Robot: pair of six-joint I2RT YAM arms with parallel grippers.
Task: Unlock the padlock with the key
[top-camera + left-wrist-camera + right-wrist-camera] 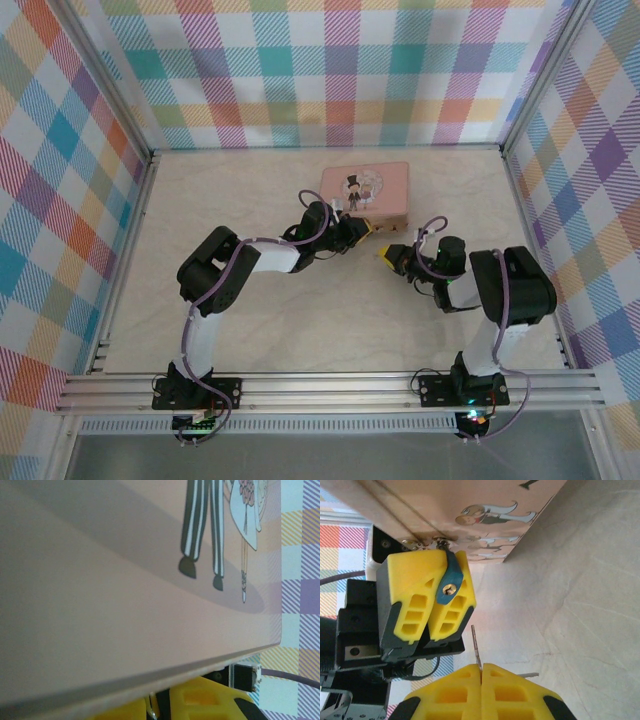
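Observation:
In the right wrist view, the blue padlock point(448, 582) is pinched between the yellow fingers of my left gripper point(444, 561), which is shut on it. Its brass keyhole faces the camera, and its top end sits against the front edge of the pink tin point(470, 505). My right gripper point(481, 672) is shut on the thin grey key point(476, 645). The key's blade points up, with its tip a short way below and to the right of the keyhole, not touching it. From above, the left gripper point(368, 232) and right gripper point(386, 256) face each other in front of the tin point(365, 188).
The pink picture-lidded tin point(125, 580) lies close over my left fingers point(210, 700) in the left wrist view. Checked walls point(330, 70) enclose the beige table point(250, 330) on three sides. An aluminium rail point(330, 385) runs along the near edge.

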